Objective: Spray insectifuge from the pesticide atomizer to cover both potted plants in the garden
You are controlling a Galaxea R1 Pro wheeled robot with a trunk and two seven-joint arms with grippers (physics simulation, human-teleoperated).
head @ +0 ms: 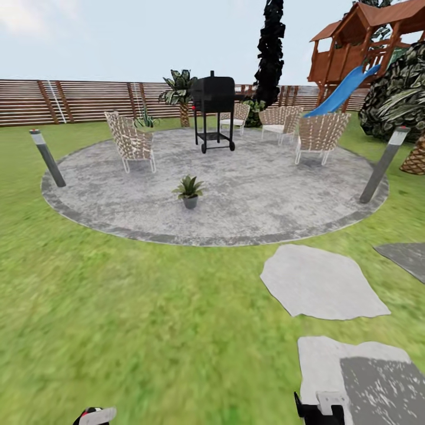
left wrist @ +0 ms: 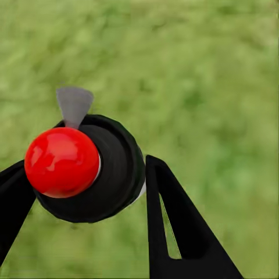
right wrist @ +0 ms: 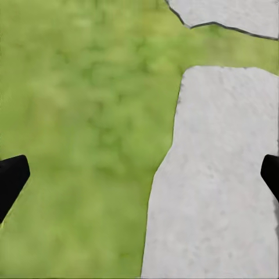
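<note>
left gripper (left wrist: 87, 192) clamps the pesticide atomizer (left wrist: 87, 174), round black head, glossy red tip. right gripper (right wrist: 139, 174) spread wide, empty. potted plant (head: 189, 192): leafy rosette in a grey pot on mottled paving (head: 265, 183).

A home back garden is shown. A lawn (head: 118, 319) is enclosed by a slatted wooden fence (head: 82, 100). A round paved patio (head: 248, 183) is set with woven chairs (head: 131, 141), a black grill (head: 213, 109), a small potted plant (head: 189, 192) and bollard lamps (head: 47, 156). A wooden play tower with a blue slide (head: 342, 88) is seen beyond, and stepping stones (head: 319, 283) are laid in the grass.
</note>
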